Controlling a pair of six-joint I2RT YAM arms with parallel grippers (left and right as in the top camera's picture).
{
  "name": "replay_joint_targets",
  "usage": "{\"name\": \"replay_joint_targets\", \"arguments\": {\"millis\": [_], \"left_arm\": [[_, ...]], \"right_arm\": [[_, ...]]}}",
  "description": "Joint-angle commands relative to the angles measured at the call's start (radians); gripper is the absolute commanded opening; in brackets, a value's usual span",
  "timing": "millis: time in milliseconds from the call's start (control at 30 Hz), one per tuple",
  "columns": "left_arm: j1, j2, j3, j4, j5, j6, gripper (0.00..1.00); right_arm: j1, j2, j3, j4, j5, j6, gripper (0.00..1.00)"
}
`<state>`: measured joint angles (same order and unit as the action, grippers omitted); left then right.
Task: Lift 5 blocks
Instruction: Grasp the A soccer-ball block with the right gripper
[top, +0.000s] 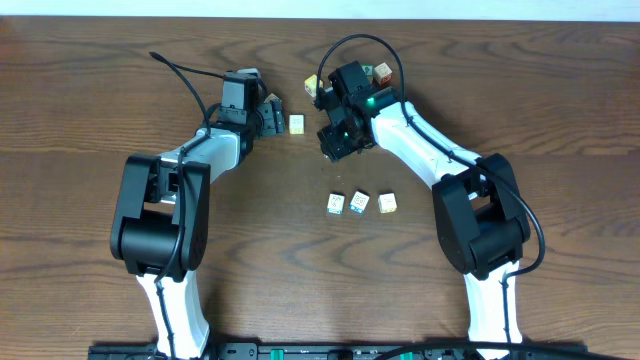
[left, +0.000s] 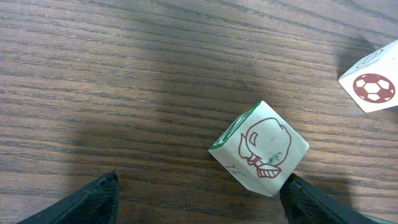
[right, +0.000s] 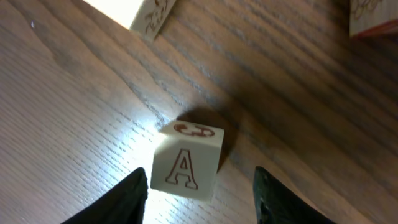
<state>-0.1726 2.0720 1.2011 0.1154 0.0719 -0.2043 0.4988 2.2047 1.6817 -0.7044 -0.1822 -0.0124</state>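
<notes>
Blocks (top: 360, 203) are small pale wooden cubes with white faces and little line prints.

Left side: left arm (top: 185, 165) is folded at the elbow, forearm angled up-right. Left gripper (top: 272, 115) sits low over the table (top: 80, 100), jaws wide apart, clamping nothing. Fruit cube (left: 260, 148) sits on the wood between its fingers, right up beside the finger (left: 311, 202) on the right of the wrist view. It has a red fruit print on top and a green strip down one edge; border or whole side face, can't tell from this angle. Soccer-ball block (left: 373, 87) lies beyond it, up-right, apart.

Centre: three of the cubes form a row near the front of the table, side by side with small gaps, between the two arm bases.

Right side: right arm (top: 430, 145) reaches up-left from its base, right gripper (top: 335, 140) pointing down at the table. A-block (right: 186, 165) rests on the wood between its fingers (right: 127, 199) with a gap on each side, so jaws apart, not gripping. It shows a brown-red "A" on the near face and another print on top. Back block (top: 383, 72) sits behind that wrist.
</notes>
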Motion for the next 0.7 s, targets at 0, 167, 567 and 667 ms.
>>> {"name": "replay_joint_targets", "arguments": {"millis": [0, 167, 567, 667], "left_arm": [[0.004, 0.013, 0.032, -0.001, -0.003, 0.023, 0.83], [0.007, 0.013, 0.032, -0.003, -0.002, 0.028, 0.82], [0.024, 0.011, 0.035, -0.009, 0.023, 0.058, 0.82], [0.024, 0.011, 0.041, -0.009, 0.043, 0.077, 0.82]], "right_arm": [[0.016, 0.012, 0.018, 0.006, -0.018, -0.012, 0.54], [0.034, 0.042, 0.018, 0.014, -0.007, -0.011, 0.48], [0.031, 0.070, 0.035, 0.004, 0.047, 0.008, 0.05], [0.026, 0.062, 0.039, -0.014, 0.046, 0.009, 0.01]]}}
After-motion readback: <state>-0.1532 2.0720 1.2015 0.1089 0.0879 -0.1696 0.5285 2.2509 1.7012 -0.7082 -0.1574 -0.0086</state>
